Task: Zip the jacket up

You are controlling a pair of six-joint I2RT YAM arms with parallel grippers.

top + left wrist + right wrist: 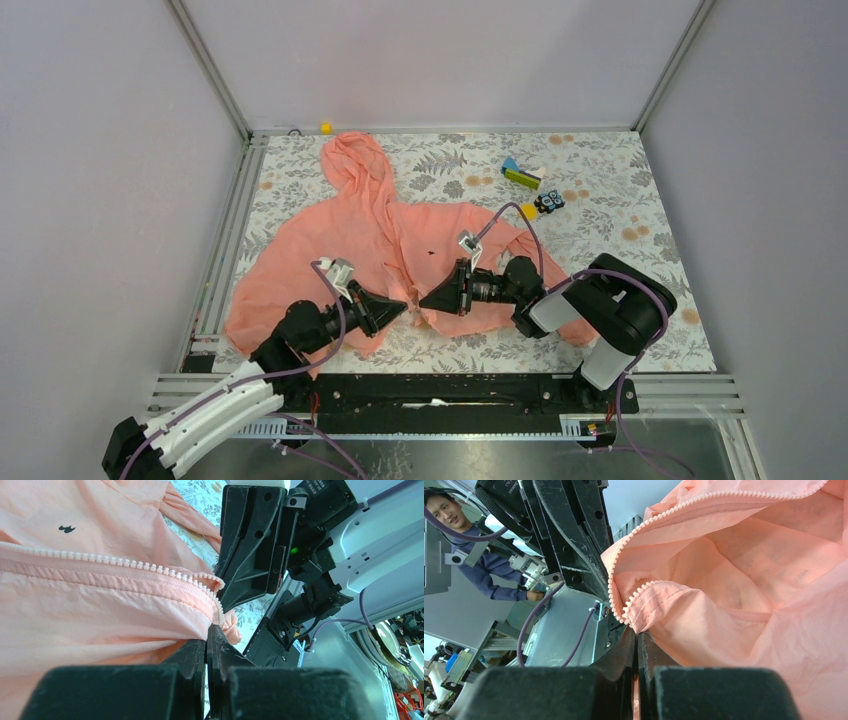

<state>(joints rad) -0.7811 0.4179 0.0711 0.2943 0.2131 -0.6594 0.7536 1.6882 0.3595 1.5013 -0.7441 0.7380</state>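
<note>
The salmon-pink hooded jacket (360,235) lies spread on the floral table, hood at the back, front open at the bottom. My left gripper (403,309) is shut on the left front panel's bottom corner by the zipper teeth (150,567). My right gripper (424,299) is shut on the right panel's bottom hem, where its teeth (616,597) curl. The two grippers face each other, a few centimetres apart. In the left wrist view the jacket (100,615) fills the left and my gripper (207,639) pinches its fabric. In the right wrist view my gripper (637,639) pinches the jacket (749,595). The zipper slider is not visible.
Small toy blocks lie at the back right: a green and blue one (520,175), a yellow one (528,211) and a dark one (549,203). A yellow piece (326,127) sits at the back wall. A metal rail (220,240) runs along the table's left edge.
</note>
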